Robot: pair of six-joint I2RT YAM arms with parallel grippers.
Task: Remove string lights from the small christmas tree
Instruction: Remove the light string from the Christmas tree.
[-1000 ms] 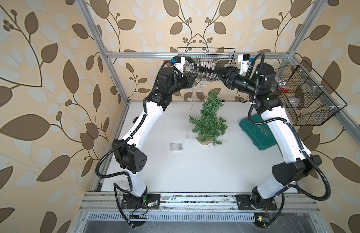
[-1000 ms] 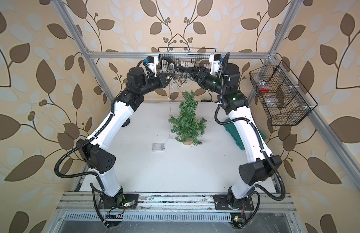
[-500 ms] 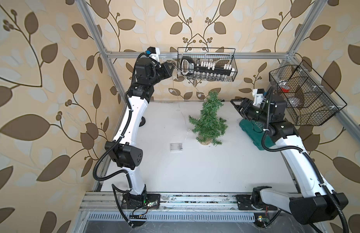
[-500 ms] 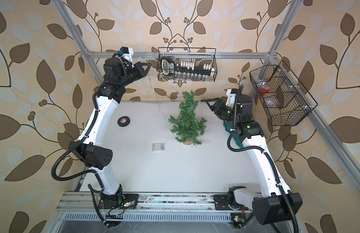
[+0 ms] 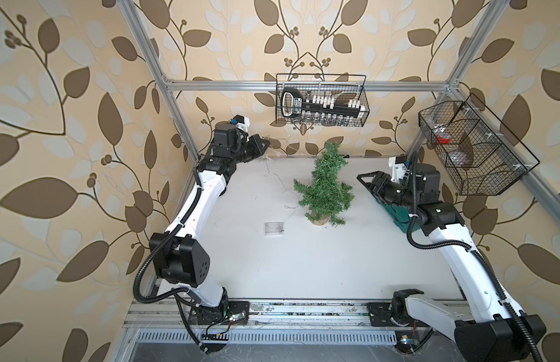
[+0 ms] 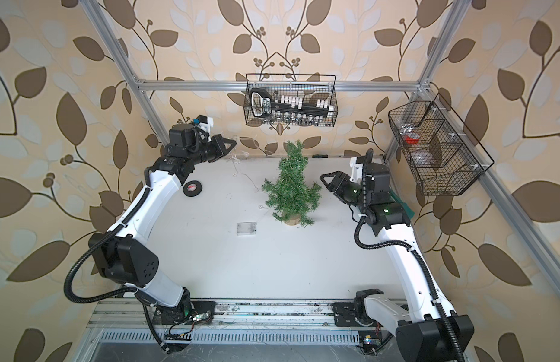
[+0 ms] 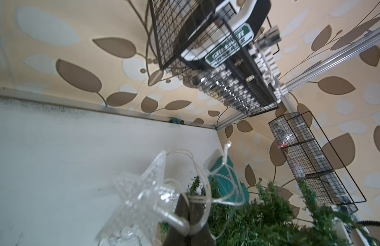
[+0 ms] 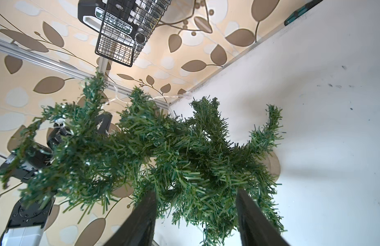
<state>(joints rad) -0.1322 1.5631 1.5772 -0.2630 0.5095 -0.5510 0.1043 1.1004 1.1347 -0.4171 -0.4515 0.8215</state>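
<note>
While my left gripper (image 5: 262, 146) sits clamped on the string lights (image 7: 146, 187) at upper left of centre in both top views, high by the back wall so the wire hangs off the branches, the strand drops to the table (image 5: 303, 266) and trails to its battery box (image 5: 274, 228), lower left of the small christmas tree (image 5: 324, 188). Right gripper (image 5: 365, 181) hovers right of the tree, jaws apart, empty, probably to steady it. Can't tell if wire snags low branches.

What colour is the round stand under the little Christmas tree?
Light tan, like wood. The stand shows best in a top view.
</note>
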